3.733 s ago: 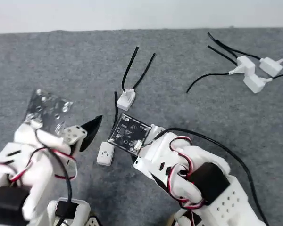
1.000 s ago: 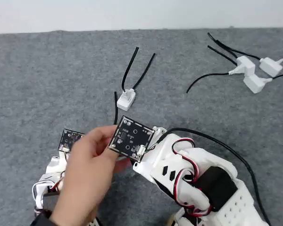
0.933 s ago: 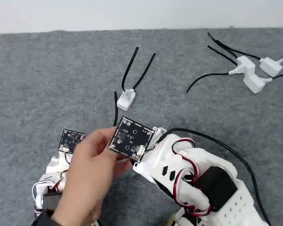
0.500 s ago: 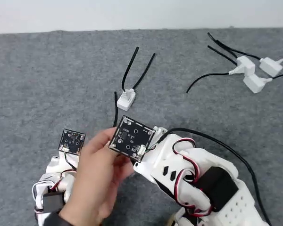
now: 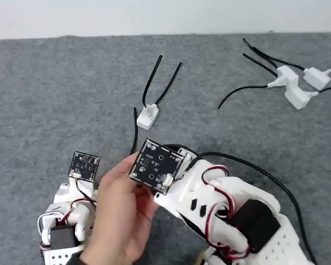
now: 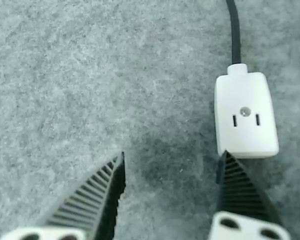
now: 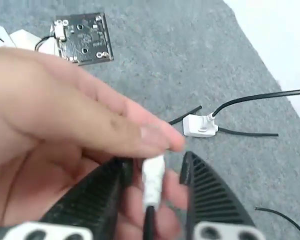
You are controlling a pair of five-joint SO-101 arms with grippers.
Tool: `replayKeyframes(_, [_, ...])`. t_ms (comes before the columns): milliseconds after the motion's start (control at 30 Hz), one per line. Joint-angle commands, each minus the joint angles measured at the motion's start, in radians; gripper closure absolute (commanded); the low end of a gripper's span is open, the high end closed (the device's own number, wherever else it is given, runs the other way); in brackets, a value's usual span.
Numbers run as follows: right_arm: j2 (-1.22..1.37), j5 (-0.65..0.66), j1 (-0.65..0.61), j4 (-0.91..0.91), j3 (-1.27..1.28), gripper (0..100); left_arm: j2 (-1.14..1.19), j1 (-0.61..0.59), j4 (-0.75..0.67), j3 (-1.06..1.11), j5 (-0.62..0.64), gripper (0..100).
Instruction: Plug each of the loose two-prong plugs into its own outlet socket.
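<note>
The left gripper point(image 6: 172, 172) is being held open low over the grey felt of the desk point(image 5: 55, 83), its two black jaws set well apart with nothing between them. An outlet socket point(image 6: 246, 116), white, slots facing up and a black cord at its far end, is being observed flat on the felt just beside one jaw tip; contact cannot be told. The right gripper point(image 7: 156, 162) is partly open and being closed: a small white connector piece point(image 7: 153, 182) with a black cord is being presented between its jaws, a gap showing on each side. That piece is being handled by a person's hand point(image 7: 65, 110), the fingers being pushed in between the jaws; whether it is a plug or a socket cannot be told. In the high view a white block point(image 5: 148, 117) with two black leads is being noted on the felt just beyond the arms, and three white plugs point(image 5: 287, 76) with black cords are being noted clustered at the far right, well apart from both arms
</note>
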Motion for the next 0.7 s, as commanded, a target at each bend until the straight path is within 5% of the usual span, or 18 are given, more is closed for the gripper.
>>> replayKeyframes(0, [-0.012,-0.014,0.038,-0.008,-0.037,92.4,-0.012,-0.009,0.002,-0.008,0.006,71])
replayKeyframes(667, [-0.012,-0.008,0.054,-0.008,-0.037,99.0,-0.012,-0.008,0.002,-0.008,0.006,71])
